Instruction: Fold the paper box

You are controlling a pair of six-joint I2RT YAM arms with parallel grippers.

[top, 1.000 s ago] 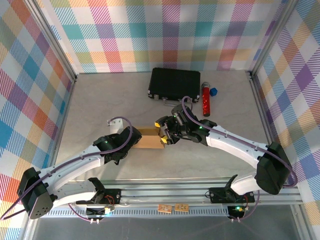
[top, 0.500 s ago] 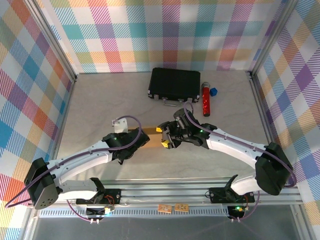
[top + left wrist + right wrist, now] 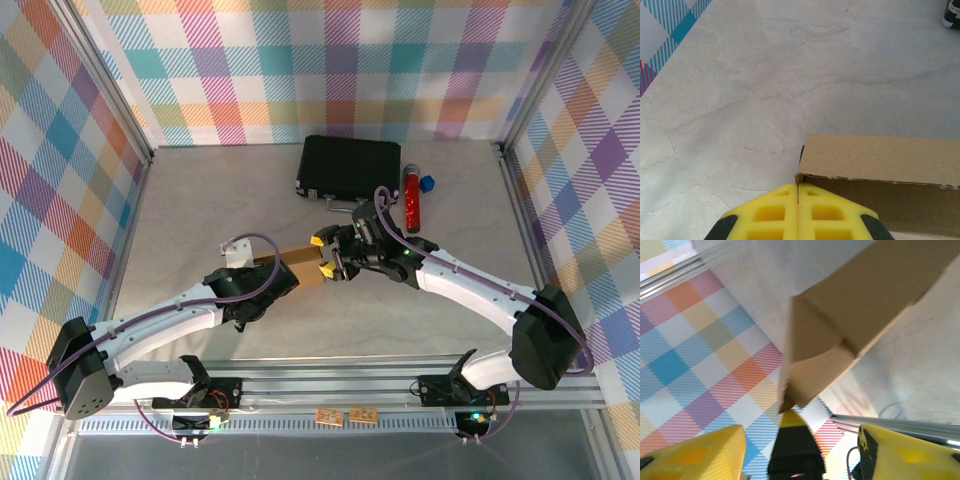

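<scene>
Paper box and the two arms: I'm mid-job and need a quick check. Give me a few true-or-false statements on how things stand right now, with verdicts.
1. The left gripper has its fingers shut, at a corner of the paper box. True.
2. The right gripper is clamped shut. False: its fingers stand apart at the box's other end.
3. The box lies between the two grippers. True.
4. The box rests on the black case. False: the case sits apart, farther back on the table.
5. The red tube lies to the case's left. False: in the top view it is on the case's right.
</scene>
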